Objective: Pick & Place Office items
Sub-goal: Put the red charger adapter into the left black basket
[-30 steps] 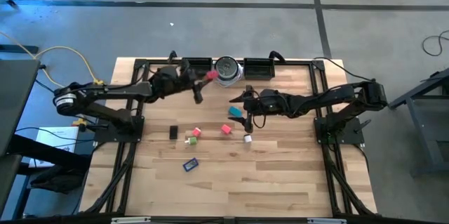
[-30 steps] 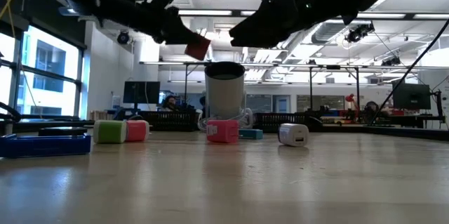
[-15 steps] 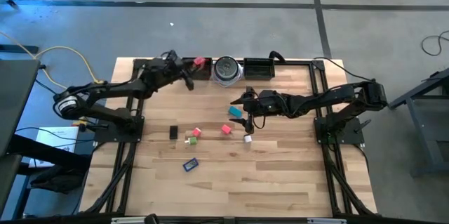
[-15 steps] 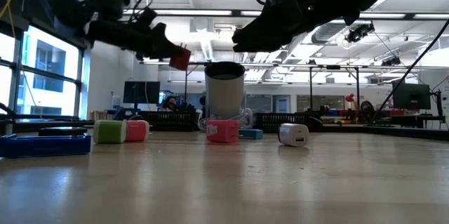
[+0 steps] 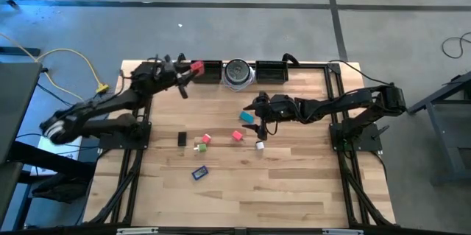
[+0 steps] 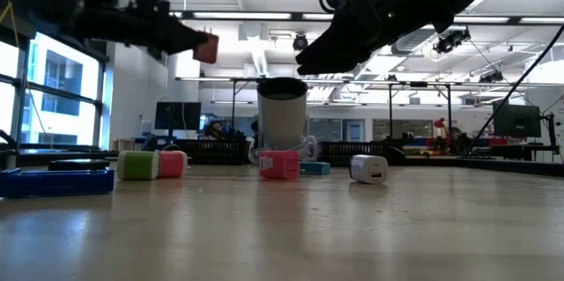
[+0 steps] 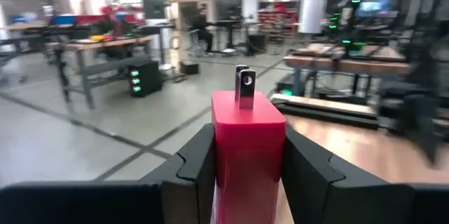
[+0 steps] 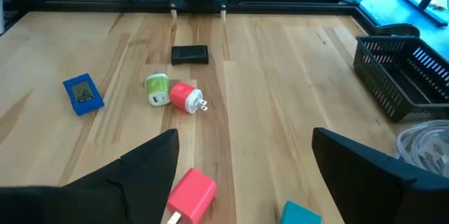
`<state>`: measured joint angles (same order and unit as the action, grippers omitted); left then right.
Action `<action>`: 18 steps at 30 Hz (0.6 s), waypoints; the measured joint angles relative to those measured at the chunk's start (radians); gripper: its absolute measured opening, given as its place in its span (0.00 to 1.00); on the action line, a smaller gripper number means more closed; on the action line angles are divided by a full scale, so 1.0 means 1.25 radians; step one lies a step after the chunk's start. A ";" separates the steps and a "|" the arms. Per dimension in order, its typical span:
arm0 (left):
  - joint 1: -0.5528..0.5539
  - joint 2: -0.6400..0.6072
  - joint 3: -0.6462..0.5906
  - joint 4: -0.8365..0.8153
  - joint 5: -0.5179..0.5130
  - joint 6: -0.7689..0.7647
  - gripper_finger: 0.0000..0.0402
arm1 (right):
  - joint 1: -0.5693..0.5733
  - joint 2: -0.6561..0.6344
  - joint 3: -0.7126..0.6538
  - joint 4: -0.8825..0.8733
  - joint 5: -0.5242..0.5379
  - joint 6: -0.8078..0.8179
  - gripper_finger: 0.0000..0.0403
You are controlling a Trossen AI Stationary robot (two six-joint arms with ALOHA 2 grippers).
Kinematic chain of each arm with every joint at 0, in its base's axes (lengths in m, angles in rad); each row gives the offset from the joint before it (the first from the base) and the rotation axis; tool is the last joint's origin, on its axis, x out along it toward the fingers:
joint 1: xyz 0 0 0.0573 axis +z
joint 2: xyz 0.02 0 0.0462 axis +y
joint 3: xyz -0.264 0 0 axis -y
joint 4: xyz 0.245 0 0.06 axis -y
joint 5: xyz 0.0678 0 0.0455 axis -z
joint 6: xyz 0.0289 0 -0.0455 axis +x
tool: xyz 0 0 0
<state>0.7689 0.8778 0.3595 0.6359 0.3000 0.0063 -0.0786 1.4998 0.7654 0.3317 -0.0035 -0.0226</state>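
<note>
A round silver-grey disc (image 5: 238,74) sits at the wooden table's (image 5: 294,183) far edge, between two long black trays (image 5: 271,71); yellow cable (image 5: 73,58) trails off left

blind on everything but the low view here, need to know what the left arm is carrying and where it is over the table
Observer: The left gripper is shut on a red charger block with two metal prongs pointing away from the wrist.
Operator: where over the table
Observer: In the high view it is at the far edge, over the left end of the black tray left of the round silver disc.
Operator: and the right one
Observer: The right gripper is open and holds nothing, above the pink block and teal block.
</note>
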 joint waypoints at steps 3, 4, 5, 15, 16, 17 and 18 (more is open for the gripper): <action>0.017 -0.116 -0.001 -0.141 0.016 0.017 0.29 | -0.004 0.000 0.000 0.000 0.000 -0.003 0.78; 0.021 -0.152 -0.001 -0.184 0.016 0.020 0.29 | -0.006 0.000 0.000 0.000 0.000 -0.003 0.78; 0.025 -0.183 -0.004 -0.217 0.016 0.021 0.29 | -0.008 0.000 0.000 0.001 -0.001 -0.003 0.78; 0.045 -0.358 -0.122 -0.239 -0.020 -0.002 0.29 | -0.016 0.000 0.000 0.007 -0.020 0.009 0.78; 0.047 -0.363 -0.139 -0.217 -0.025 -0.009 0.29 | -0.016 0.000 0.000 0.007 -0.020 0.009 0.78; 0.049 -0.366 -0.154 -0.190 -0.032 -0.017 0.29 | -0.016 0.000 0.000 0.008 -0.022 0.009 0.78; 0.051 -0.367 -0.169 -0.163 -0.034 -0.023 0.29 | -0.016 0.000 0.000 0.012 -0.022 0.009 0.78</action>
<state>0.8329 0.4187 0.1489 0.4318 0.2572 -0.0229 -0.0982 1.5002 0.7654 0.3462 -0.0307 -0.0113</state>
